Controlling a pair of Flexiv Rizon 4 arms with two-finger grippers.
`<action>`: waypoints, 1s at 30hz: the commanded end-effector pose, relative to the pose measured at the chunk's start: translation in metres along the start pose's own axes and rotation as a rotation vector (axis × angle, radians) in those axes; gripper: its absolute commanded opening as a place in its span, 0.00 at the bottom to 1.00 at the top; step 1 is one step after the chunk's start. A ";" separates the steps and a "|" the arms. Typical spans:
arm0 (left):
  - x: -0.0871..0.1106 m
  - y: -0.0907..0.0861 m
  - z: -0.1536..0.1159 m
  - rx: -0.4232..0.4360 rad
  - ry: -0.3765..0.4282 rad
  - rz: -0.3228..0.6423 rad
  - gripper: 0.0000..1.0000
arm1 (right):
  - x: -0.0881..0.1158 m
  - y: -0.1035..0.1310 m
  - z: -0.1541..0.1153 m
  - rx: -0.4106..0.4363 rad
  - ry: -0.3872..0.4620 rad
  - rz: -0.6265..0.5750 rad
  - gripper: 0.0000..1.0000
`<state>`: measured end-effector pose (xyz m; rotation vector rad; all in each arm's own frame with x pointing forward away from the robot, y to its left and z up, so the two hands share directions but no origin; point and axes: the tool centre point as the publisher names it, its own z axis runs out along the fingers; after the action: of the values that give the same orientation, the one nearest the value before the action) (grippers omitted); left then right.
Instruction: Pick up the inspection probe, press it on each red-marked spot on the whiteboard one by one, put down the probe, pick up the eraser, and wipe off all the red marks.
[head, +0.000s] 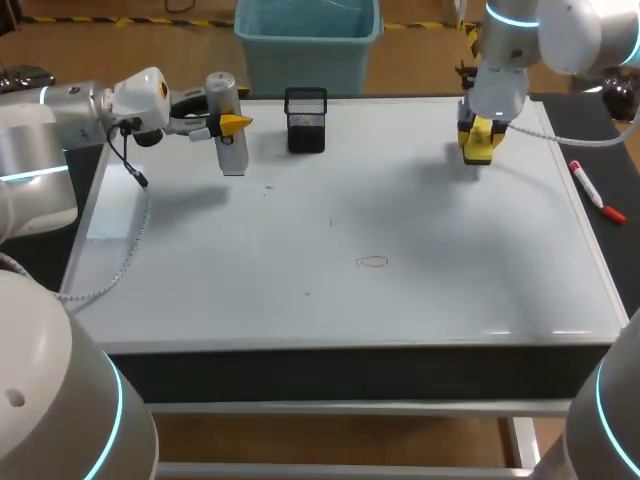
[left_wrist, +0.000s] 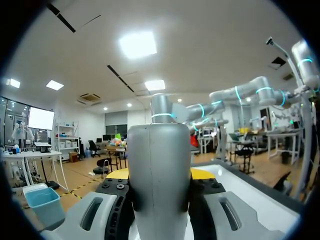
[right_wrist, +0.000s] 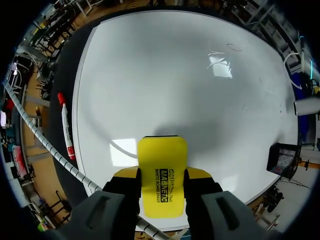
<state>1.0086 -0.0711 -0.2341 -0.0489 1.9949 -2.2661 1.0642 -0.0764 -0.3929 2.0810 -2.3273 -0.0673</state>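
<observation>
My left arm comes in level from the left with the wrist turned sideways. My left gripper (head: 232, 124) pinches the probe (head: 229, 135) upright over the far left of the whiteboard (head: 330, 220). Just right of it stands a black holder (head: 306, 120). A faint red oval (head: 372, 262) lies near the board's middle, well apart from both hands. My right arm hangs straight down at the far right, and my right gripper (head: 480, 140) clamps the eraser (head: 480, 150) low over the board. A marker (head: 597, 192) lies beside the board's right edge.
</observation>
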 end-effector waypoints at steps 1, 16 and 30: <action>-0.001 -0.001 0.000 -0.001 0.002 -0.001 0.00 | 0.002 0.004 -0.002 0.009 0.000 -0.003 0.00; 0.010 -0.004 0.018 -0.008 0.022 -0.007 0.00 | 0.002 0.004 -0.002 0.009 0.000 -0.003 0.00; 0.088 0.012 0.142 0.023 0.078 -0.039 0.00 | 0.002 0.004 -0.002 0.009 0.000 -0.003 0.00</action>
<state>0.9455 -0.1879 -0.2326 0.0439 2.0438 -2.3642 1.0599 -0.0777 -0.3913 2.0866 -2.3327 -0.0603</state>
